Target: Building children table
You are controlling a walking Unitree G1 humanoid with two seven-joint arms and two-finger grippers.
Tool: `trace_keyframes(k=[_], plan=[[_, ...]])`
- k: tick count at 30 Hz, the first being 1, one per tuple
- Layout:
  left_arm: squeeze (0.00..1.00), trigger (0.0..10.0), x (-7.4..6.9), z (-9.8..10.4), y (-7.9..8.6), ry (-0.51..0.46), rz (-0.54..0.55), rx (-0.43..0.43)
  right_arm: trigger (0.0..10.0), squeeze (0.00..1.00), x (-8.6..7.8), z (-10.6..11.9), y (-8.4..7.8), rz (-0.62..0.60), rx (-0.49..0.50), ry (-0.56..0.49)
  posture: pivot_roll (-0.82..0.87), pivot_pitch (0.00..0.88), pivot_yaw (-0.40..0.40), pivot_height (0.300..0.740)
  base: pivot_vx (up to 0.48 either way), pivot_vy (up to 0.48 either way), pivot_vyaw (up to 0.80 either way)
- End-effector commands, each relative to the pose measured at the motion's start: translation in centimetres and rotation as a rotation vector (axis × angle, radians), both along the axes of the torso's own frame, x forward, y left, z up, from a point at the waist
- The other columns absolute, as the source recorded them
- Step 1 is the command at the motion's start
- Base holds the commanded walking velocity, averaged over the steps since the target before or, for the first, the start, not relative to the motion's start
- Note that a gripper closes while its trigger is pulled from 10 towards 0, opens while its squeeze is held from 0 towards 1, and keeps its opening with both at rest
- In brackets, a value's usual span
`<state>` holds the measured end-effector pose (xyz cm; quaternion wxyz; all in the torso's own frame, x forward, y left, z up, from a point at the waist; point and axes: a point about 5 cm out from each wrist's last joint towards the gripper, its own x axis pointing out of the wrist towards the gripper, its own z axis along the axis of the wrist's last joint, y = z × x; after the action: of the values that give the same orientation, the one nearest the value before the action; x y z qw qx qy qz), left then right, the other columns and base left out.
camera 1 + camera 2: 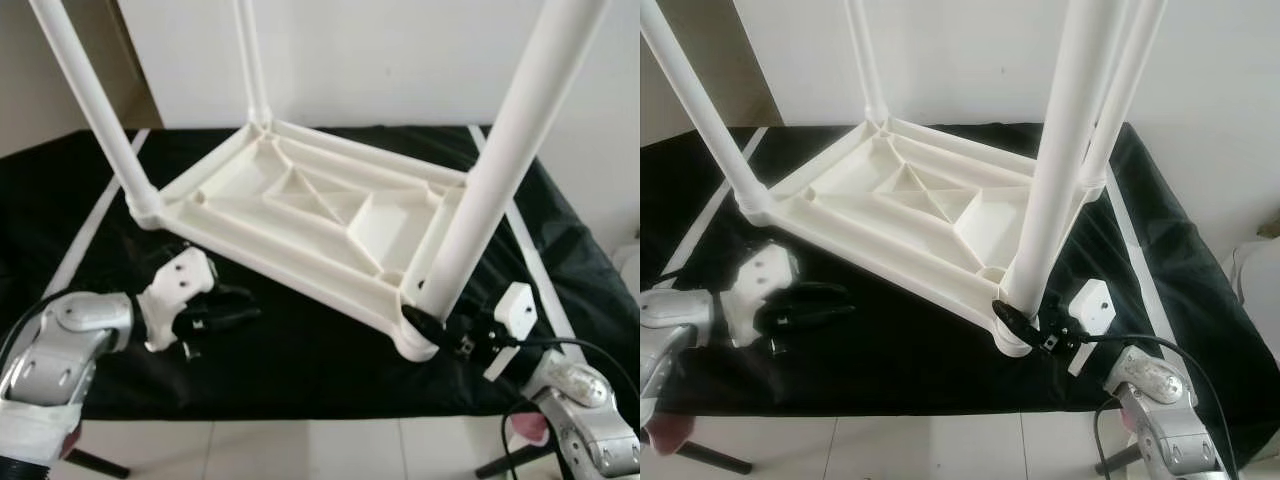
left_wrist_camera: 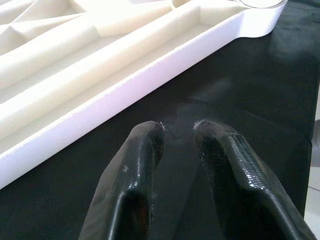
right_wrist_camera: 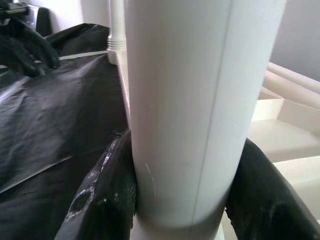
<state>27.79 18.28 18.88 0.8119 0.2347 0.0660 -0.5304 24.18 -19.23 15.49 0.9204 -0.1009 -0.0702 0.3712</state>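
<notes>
My right gripper [image 3: 180, 200] clamps the near leg [image 1: 500, 170], probably seating it; left gripper [image 2: 177, 135], slightly parted, holds nothing

Tabletop [image 1: 300, 215]: white plastic, upside down on the black-covered desk [image 1: 300, 350], ribbed underside facing up, turned at an angle.
Near-right leg [image 1: 500, 170]: white tube, upright in the near-right corner socket, the right pincer [image 1: 440, 330] clamped around its base.
Left leg [image 1: 95, 110]: upright in the left corner socket.
Far leg [image 1: 252, 65]: upright in the far corner.
Far-right leg [image 1: 1120, 90]: upright, partly behind the near-right leg.
</notes>
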Motion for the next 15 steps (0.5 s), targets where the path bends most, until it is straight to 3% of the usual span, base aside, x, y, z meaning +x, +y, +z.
trace_keyframes(k=[1,2,3,4,5,6,14,15], plan=[[0.00,10.0,-0.18,-0.41,-0.13,0.021,-0.010,0.006,10.0,0.00,-0.21,-2.21,-1.86,-0.152,-0.036,0.087,-0.14,0.136,0.090,0.740,0.000,0.000,0.00],[0.00,10.0,-0.26,-0.48,-0.17,0.025,-0.012,0.004,10.0,0.00,-0.11,-2.42,-2.18,-0.194,0.008,0.111,-0.14,0.141,0.086,0.740,0.000,0.000,0.00],[0.00,10.0,-0.30,-0.52,-0.19,0.028,-0.012,0.002,10.0,0.50,-0.06,-2.45,-2.33,-0.222,0.042,0.120,-0.14,0.144,0.086,0.740,0.000,0.000,0.00],[0.00,10.0,-0.32,-0.56,-0.19,0.030,-0.012,0.000,10.0,0.88,-0.06,-2.41,-2.35,-0.240,0.073,0.126,-0.14,0.145,0.087,0.740,0.000,0.000,0.00],[0.00,10.0,-0.32,-0.56,-0.19,0.030,-0.012,0.000,10.0,0.88,-0.06,-2.41,-2.35,-0.240,0.073,0.126,-0.14,0.145,0.087,0.740,0.000,0.000,0.00],[0.00,10.0,-0.32,-0.61,-0.20,0.032,-0.013,0.000,10.0,1.00,-0.10,-2.32,-2.24,-0.242,0.113,0.139,-0.14,0.148,0.085,0.740,0.000,0.000,0.00],[0.00,10.0,-0.33,-0.80,-0.38,0.039,-0.016,-0.005,10.0,1.00,-0.37,-2.13,-2.12,-0.273,0.131,0.131,-0.15,0.148,0.084,0.740,0.000,0.000,0.00],[0.00,10.0,-0.33,-0.88,-0.58,0.039,-0.024,-0.009,10.0,0.88,-0.27,-1.92,-2.59,-0.321,0.116,0.107,-0.16,0.146,0.082,0.740,0.000,0.000,0.00]])
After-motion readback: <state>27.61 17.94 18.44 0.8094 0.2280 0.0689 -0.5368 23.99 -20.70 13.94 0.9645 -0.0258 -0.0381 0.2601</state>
